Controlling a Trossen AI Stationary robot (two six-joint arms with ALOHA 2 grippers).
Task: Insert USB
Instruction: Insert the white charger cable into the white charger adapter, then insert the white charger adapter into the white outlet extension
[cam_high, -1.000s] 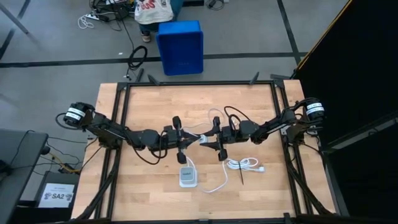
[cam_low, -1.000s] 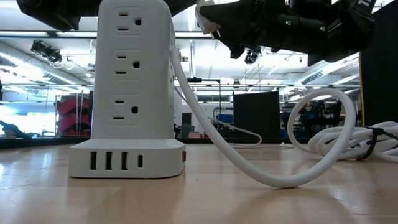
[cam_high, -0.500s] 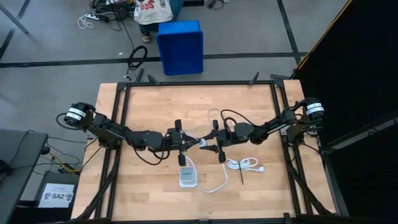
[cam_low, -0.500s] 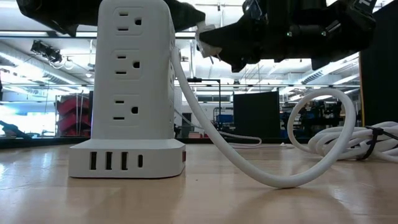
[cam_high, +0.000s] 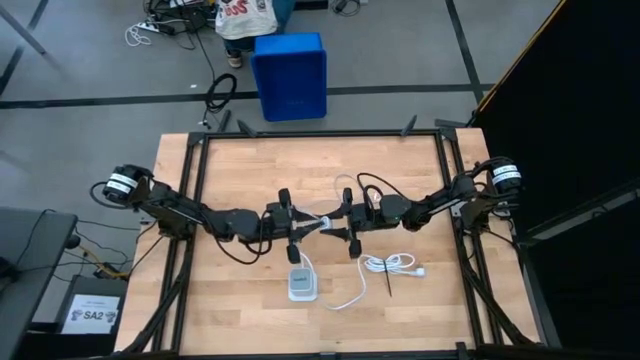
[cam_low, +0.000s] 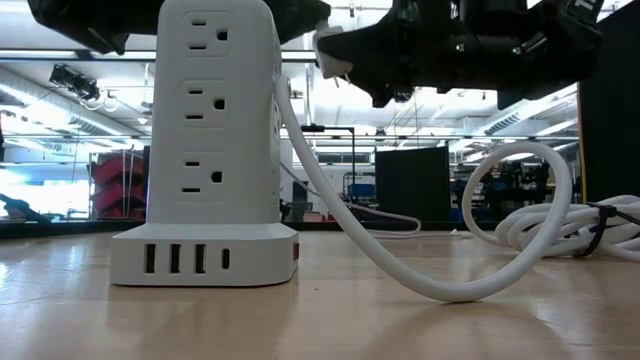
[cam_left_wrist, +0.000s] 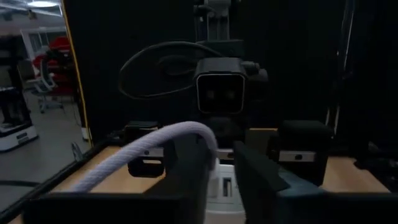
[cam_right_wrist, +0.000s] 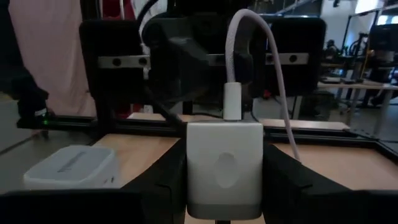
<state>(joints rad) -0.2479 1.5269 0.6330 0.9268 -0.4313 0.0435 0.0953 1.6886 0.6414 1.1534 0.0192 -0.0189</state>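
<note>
Looking down from the high view, we see both arms meeting nose to nose over the middle of the table (cam_high: 240, 170), with the left gripper (cam_high: 297, 226) and the right gripper (cam_high: 340, 224) almost touching, just on the far side of the white power tower (cam_high: 302, 283). That view is too coarse to show what's pinched where.

The wrist views fill that in. The right wrist view shows the right gripper clamped on a white charger block (cam_right_wrist: 224, 165), held between its dark fingers (cam_right_wrist: 283, 174), with the USB (cam_right_wrist: 249, 56) plug seated in the block's top face and the thin cable arching up and over. The left wrist view shows the left gripper's fingers (cam_left_wrist: 186, 177) opening around the USB's white plug end, the braided cable curving away.

The low view gives us the tower's front outlets and USB ports and its thick white cord (cam_low: 400, 262) looping across the wood, with both grippers hanging above it. To the right on the table lies a bundled white cord (cam_high: 391, 264).
</note>
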